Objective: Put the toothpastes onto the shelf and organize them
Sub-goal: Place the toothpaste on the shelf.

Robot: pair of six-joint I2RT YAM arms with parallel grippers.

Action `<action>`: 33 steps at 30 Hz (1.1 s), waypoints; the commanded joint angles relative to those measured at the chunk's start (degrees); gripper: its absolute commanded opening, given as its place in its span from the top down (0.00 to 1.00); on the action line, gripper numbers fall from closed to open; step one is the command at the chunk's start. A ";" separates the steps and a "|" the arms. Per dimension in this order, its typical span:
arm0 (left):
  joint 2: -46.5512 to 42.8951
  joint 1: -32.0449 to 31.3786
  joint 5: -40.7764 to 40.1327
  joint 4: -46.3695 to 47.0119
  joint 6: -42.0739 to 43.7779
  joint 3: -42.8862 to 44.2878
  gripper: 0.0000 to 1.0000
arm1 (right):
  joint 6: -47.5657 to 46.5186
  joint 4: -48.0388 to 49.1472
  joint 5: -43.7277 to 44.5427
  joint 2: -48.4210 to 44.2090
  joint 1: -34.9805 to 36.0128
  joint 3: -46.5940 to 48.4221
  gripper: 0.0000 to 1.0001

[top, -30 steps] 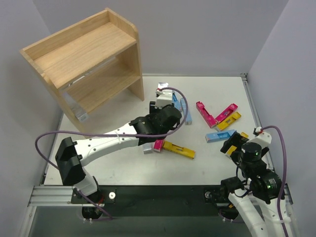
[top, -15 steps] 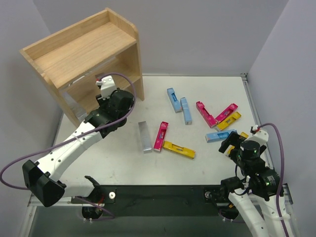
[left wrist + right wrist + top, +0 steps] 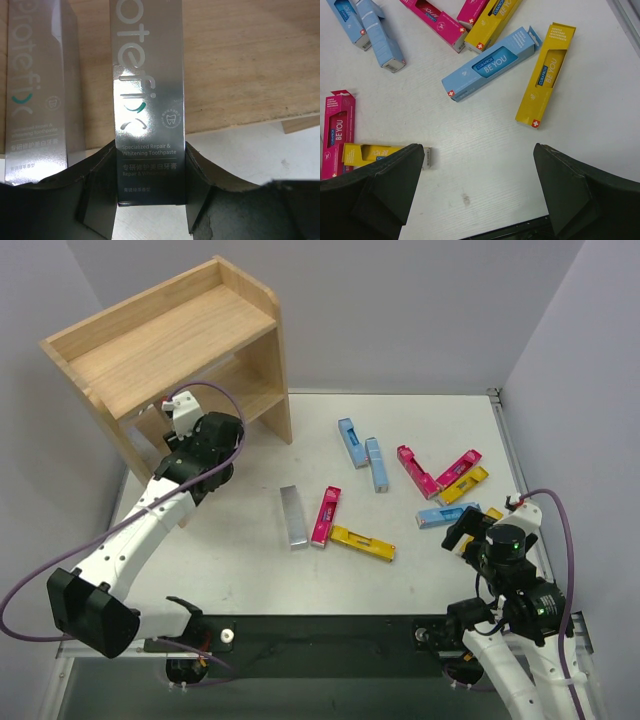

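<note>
My left arm [image 3: 150, 520] has swung from mid-table to the shelf [image 3: 170, 340]; from above, the hand itself hides its fingers. Left wrist: my left gripper [image 3: 150, 150] clamps a silver carton [image 3: 147, 100], seemingly resting on the shelf board, with a second silver carton [image 3: 40, 100] just beside it. Right wrist: my right gripper [image 3: 477, 150] is spread wide above the table, near a blue carton [image 3: 490, 62].

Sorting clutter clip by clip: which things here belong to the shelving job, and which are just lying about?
Job:
- shelf
- held silver-grey carton, in the left tool
- second silver-grey carton, on the shelf
- ten loose cartons

Lying about:
- no stray items; only the table and a purple cable
</note>
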 commanded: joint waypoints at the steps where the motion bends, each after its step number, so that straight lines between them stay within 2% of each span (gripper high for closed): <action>1: 0.51 1.51 -0.64 -0.54 -0.21 1.20 0.82 | -0.78 1.43 -0.28 0.89 0.29 -0.76 0.01; 10: 1.30 3.80 -1.35 -1.43 -1.27 0.94 0.80 | -1.04 1.87 -1.51 1.24 0.29 -1.11 0.01; 14: 1.04 3.98 -1.70 -1.60 -0.48 1.29 0.68 | -1.22 1.96 -2.04 1.33 0.29 -1.20 0.01; 15: 0.86 3.98 -1.79 -1.86 -0.48 1.38 0.62 | -1.22 1.96 -2.04 1.42 0.29 -1.28 0.01; 22: -0.10 3.98 -1.79 -2.30 -0.13 2.25 0.42 | -1.57 2.22 -2.92 1.77 0.29 -1.55 0.01; 28: -1.07 3.98 -1.26 -2.92 -0.30 2.69 0.30 | -1.66 2.31 -3.97 2.30 0.29 -1.64 0.01; 33: -2.12 3.89 -0.21 -3.62 -0.22 4.09 0.26 | -1.74 2.31 -4.32 2.47 0.29 -1.64 0.01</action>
